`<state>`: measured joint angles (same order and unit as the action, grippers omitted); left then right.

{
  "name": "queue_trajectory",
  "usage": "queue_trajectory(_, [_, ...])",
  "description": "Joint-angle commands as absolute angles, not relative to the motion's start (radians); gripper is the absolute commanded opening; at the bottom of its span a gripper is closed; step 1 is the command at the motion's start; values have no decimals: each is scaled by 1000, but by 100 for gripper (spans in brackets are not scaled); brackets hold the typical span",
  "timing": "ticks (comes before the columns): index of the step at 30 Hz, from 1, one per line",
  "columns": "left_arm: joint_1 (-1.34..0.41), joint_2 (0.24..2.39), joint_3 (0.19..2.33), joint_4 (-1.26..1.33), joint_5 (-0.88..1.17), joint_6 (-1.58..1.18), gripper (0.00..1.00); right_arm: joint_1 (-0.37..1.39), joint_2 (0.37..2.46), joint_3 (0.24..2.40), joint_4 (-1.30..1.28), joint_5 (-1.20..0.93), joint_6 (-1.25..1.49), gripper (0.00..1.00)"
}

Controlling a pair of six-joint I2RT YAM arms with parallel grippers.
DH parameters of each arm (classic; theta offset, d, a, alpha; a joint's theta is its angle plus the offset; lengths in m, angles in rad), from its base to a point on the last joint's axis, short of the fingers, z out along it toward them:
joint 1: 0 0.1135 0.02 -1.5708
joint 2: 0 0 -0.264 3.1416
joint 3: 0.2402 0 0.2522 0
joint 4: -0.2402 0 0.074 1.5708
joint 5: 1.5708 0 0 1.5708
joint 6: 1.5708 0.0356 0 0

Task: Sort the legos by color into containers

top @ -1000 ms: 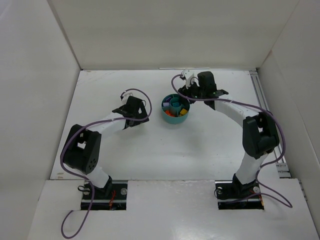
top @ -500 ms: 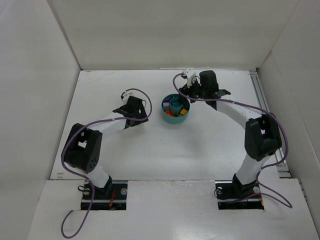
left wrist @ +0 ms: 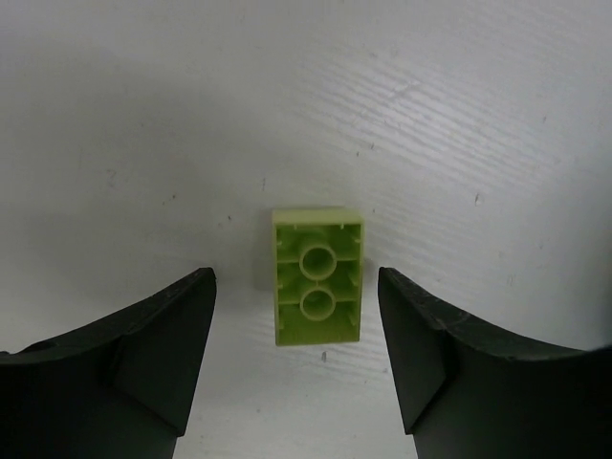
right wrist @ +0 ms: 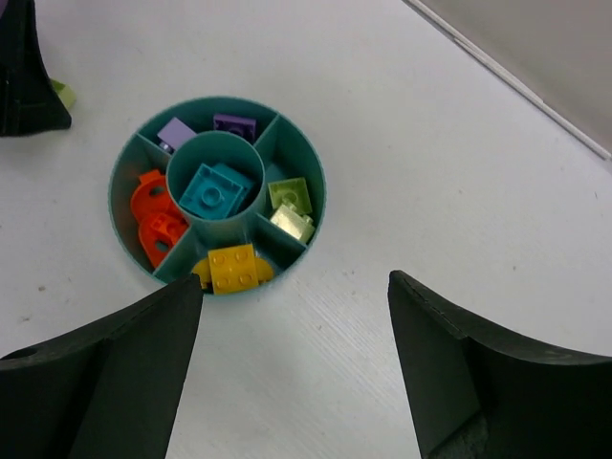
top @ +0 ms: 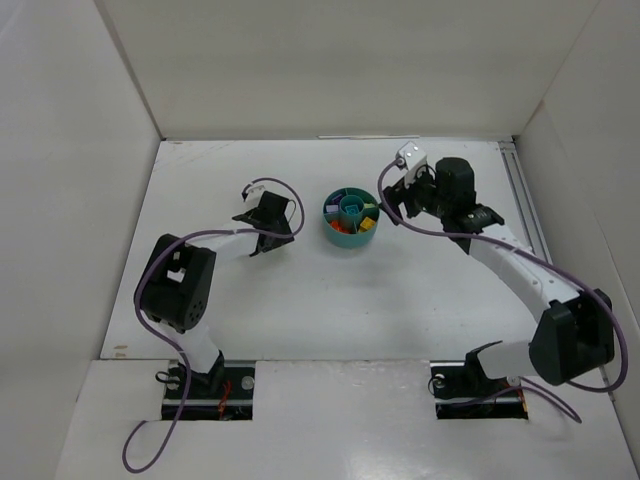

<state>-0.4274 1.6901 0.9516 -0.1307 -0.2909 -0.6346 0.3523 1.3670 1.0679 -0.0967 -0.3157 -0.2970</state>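
A lime green lego (left wrist: pixel 316 277) lies upside down on the white table, hollow side up. It sits between the fingers of my left gripper (left wrist: pixel 295 287), which is open with a gap on each side of the brick. In the top view that left gripper (top: pixel 265 225) stands left of the round teal dish (top: pixel 340 235) and hides the brick. The dish (right wrist: pixel 320 206) holds teal legos (right wrist: pixel 214 190) in its central cup. Its wedges hold purple (right wrist: pixel 234 124), orange (right wrist: pixel 158 215), yellow (right wrist: pixel 236 269) and lime (right wrist: pixel 290 194) legos. My right gripper (right wrist: pixel 295 282) hangs open and empty beside the dish, to its right (top: pixel 397 200).
White walls close in the table on three sides. A metal rail (top: pixel 522 210) runs along the right edge. Purple cables loop off both arms. The left gripper's black finger (right wrist: pixel 24 76) shows in the right wrist view's top left corner.
My right gripper has drawn back from over the dish toward the right and opened wider. The left jaws have narrowed around the lime green lego.
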Motion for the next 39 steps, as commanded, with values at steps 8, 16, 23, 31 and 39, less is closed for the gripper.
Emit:
queue_trajectory(8, [-414,1740,1018,-97,-353,-657,35,314,1178,959,-167,-206,-298,83])
queue_trajectory(16, [-414,1697,1029,-86,-353,-611,22,314,1091,902,-212,-158,-307,83])
queue_trajectory(23, [-423,1577,1029,-67,-330,-555,22,314,1025,851,-239,-140,-307,85])
queue_trajectory(31, [-469,1514,1109,-45,-263,-466,22,295,980,805,-258,-112,-307,87])
queue_trajectory(39, [-554,1511,1255,20,-111,-258,22,247,960,787,-267,-81,-307,100])
